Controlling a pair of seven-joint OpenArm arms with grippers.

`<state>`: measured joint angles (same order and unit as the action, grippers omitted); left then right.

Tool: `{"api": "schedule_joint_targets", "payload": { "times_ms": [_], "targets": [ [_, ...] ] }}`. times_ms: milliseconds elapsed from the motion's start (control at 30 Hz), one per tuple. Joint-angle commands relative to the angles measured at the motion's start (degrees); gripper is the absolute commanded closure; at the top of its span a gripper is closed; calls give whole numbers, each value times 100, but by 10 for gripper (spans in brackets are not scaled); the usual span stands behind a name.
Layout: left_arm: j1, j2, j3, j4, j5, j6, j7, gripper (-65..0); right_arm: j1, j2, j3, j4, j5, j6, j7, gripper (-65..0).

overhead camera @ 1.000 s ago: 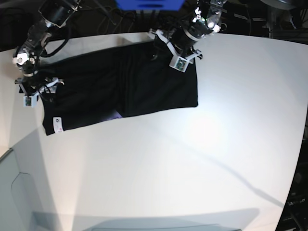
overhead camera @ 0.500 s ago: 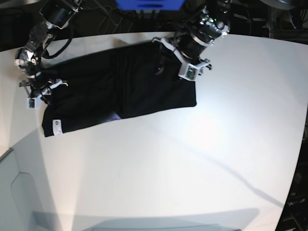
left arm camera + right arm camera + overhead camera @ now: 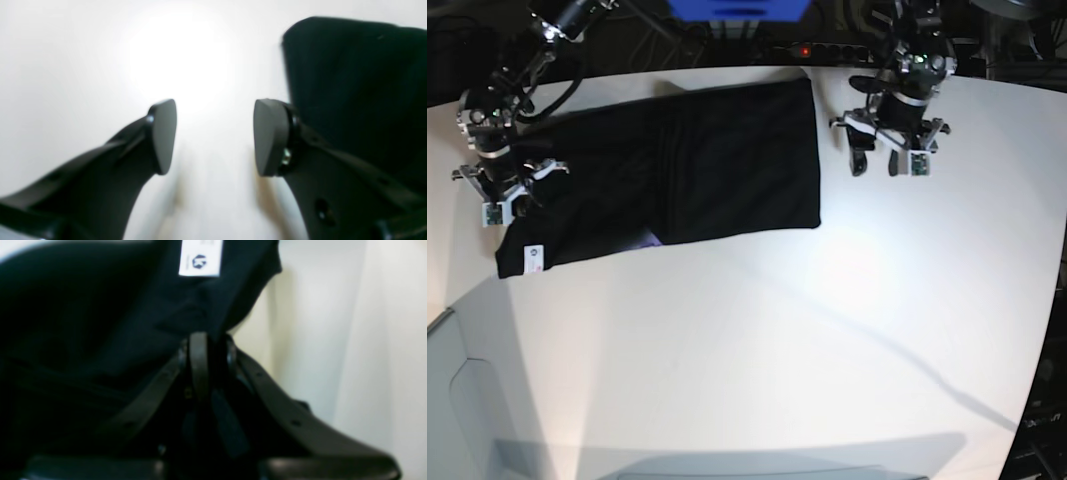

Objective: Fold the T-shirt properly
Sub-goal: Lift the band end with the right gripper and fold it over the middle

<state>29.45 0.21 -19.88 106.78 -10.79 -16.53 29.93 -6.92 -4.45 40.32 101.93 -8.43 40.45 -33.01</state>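
T-shirt (image 3: 677, 170) cloth, lying flat on the white table (image 3: 757, 340), is now pinched at its edge just ahead of the clamped right gripper (image 3: 208, 350), while the left gripper (image 3: 882, 160), jaws spread and empty, has withdrawn beside it, so a fold likely begins.

Base view looks steeply down on the whole bench (image 3: 827, 330); wrist views sit close, sharing the T-shirt (image 3: 727, 170).

T-shirt (image 3: 717, 170): black, plain side up, spread flat, partly folded.
Tag (image 3: 200, 258): white, just beyond the right fingers (image 3: 199, 363).
Edge: pinched between those fingers.
Far corner: beside the left fingers (image 3: 272, 136), untouched.
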Motion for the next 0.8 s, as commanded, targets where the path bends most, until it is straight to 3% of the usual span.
{"api": "schedule_joint_targets", "payload": {
  "times_ms": [0,333,767],
  "targets": [
    [-49,-8,85,-1,-33,-4,-97,-353,-16,18,-62,255,91,-45,150,0],
    [-295,-16,551,-582,-25,31,-88,-353,-921,-412,-1284,1460,91,-45,203,0],
    [-365,-34,577,-713,2,31,-88,-354,-1563,-455,-4150,1460,82,-45,220,0]
  ]
}}
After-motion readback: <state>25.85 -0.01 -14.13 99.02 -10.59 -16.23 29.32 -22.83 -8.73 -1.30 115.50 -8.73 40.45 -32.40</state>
